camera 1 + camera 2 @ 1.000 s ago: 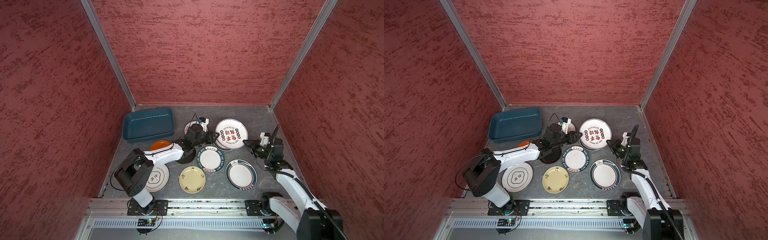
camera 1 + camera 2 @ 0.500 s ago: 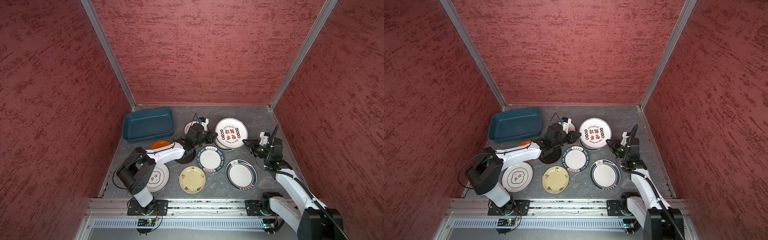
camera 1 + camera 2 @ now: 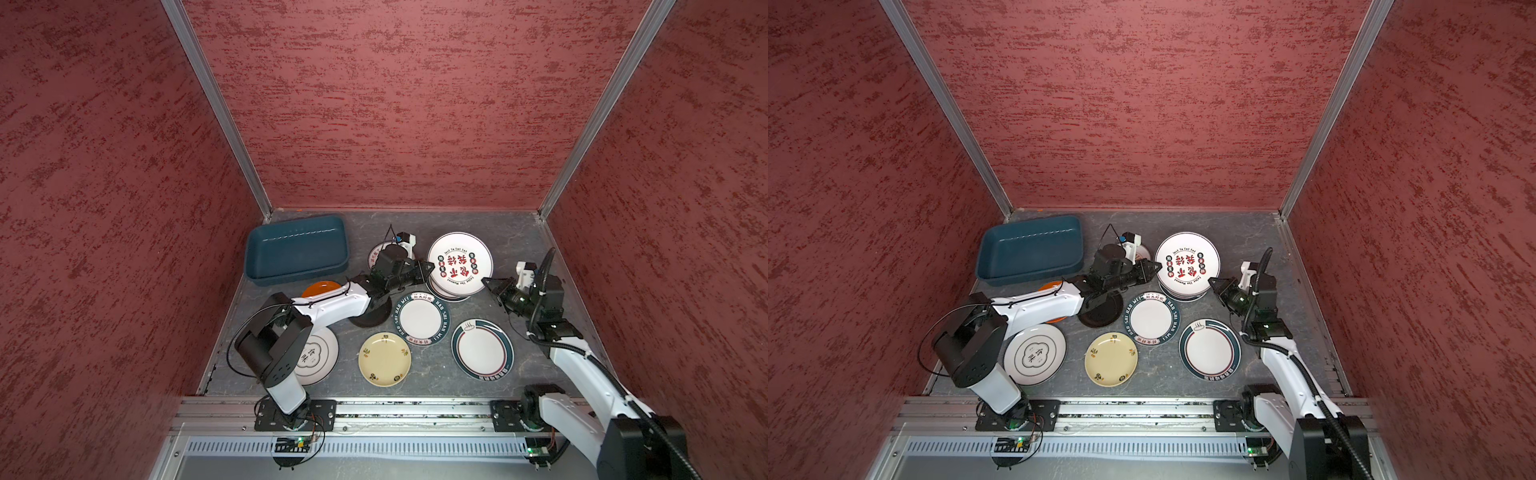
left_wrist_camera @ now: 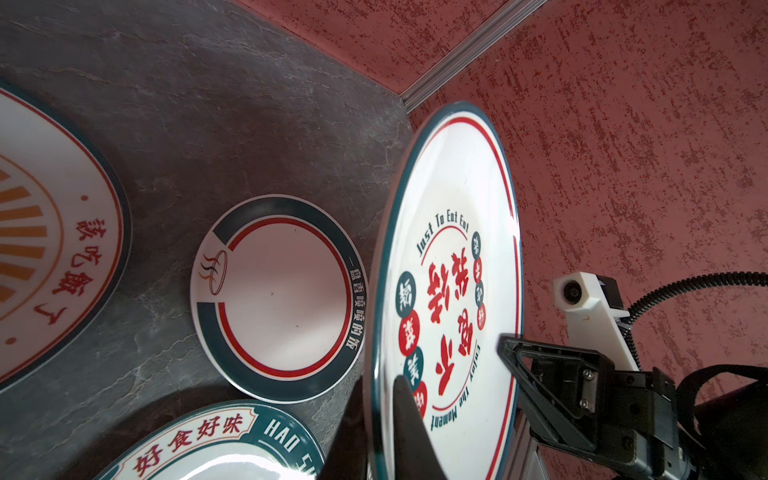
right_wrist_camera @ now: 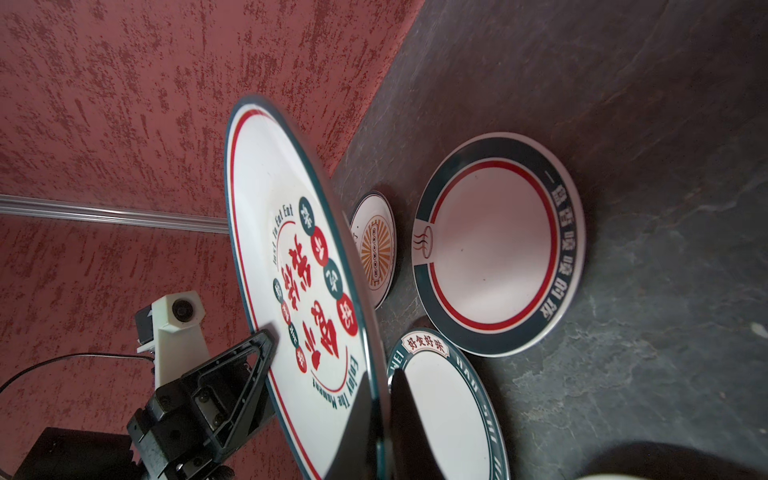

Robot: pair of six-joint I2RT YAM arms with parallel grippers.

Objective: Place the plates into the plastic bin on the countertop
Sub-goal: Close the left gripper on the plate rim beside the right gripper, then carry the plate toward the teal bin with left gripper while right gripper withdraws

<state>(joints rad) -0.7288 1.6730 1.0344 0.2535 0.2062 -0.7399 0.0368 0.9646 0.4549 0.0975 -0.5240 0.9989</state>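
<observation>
A large white plate [image 3: 459, 266] [image 3: 1187, 266] printed with red characters hangs tilted above the countertop [image 3: 515, 249], over another plate [image 3: 446, 293]. My left gripper [image 3: 430, 268] [image 4: 376, 395] is shut on its left rim, one finger on each face. My right gripper [image 3: 486, 282] [image 5: 380, 378] straddles the opposite rim, with a sliver of gap at one finger. The teal plastic bin [image 3: 299, 276] [image 3: 1030, 276] stands at the back left with nothing in it. Other plates lie flat: a lettered teal-rimmed plate [image 3: 420, 318], a teal-ringed plate [image 3: 482, 349] and a cream-yellow plate [image 3: 384, 359].
A black plate [image 3: 370, 318] and an orange plate [image 3: 320, 287] lie partly under my left arm. A white motif plate [image 3: 318, 357] sits by the left base. A sunburst plate [image 5: 376, 249] lies behind the left wrist. Red walls enclose three sides.
My left gripper has shifted a little left and closed its fingers on the printed plate's rim. The right arm and the plate have hardly moved.
</observation>
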